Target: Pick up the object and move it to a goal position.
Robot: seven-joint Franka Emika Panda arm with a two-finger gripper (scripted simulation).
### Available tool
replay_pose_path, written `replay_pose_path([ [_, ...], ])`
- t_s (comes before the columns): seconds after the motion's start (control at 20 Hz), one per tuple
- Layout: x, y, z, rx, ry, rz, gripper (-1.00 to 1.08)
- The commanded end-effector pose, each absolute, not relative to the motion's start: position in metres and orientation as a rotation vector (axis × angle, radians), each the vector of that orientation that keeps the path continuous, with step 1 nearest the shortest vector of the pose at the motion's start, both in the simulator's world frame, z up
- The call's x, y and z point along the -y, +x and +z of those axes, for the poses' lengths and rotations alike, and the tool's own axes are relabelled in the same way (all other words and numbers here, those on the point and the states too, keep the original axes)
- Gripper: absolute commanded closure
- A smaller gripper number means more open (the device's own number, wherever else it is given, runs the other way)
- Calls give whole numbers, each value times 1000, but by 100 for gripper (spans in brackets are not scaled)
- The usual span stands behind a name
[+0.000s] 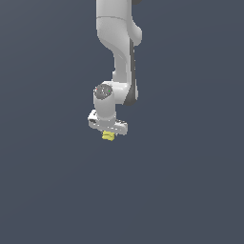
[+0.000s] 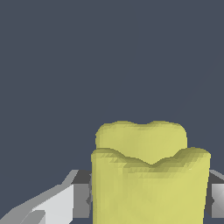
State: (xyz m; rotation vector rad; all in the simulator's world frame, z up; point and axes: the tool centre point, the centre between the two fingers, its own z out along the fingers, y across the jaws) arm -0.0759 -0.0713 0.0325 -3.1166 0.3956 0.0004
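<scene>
The yellow lumpy object point(image 1: 108, 136) sits clamped in the white gripper point(image 1: 108, 133), poking out just below it against the plain dark grey background. In the wrist view the object point(image 2: 151, 175) fills the space between the grey fingers point(image 2: 81, 199), touching them on both sides. The white arm point(image 1: 119, 57) hangs down from the top of the exterior view.

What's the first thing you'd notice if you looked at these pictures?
The little bright yellow lumpy object pops out against the plain dark grey, tucked right under the white gripper. Above it the big white robot arm reaches down from the top of the exterior view. In the wrist view the yellow lump fills the space between the grey fingers.
</scene>
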Motion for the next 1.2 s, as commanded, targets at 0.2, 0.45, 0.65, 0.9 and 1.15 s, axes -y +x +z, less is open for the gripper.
replay_pose_path([
  [0.2,55,-70,41,-395,-3117,0,108],
  [0.45,23,-59,59,-395,-3117,0,108],
  [0.65,-10,-47,78,-395,-3117,0,108],
  [0.9,-37,-35,93,-395,-3117,0,108],
  [1.15,-46,-31,98,-395,-3117,0,108],
])
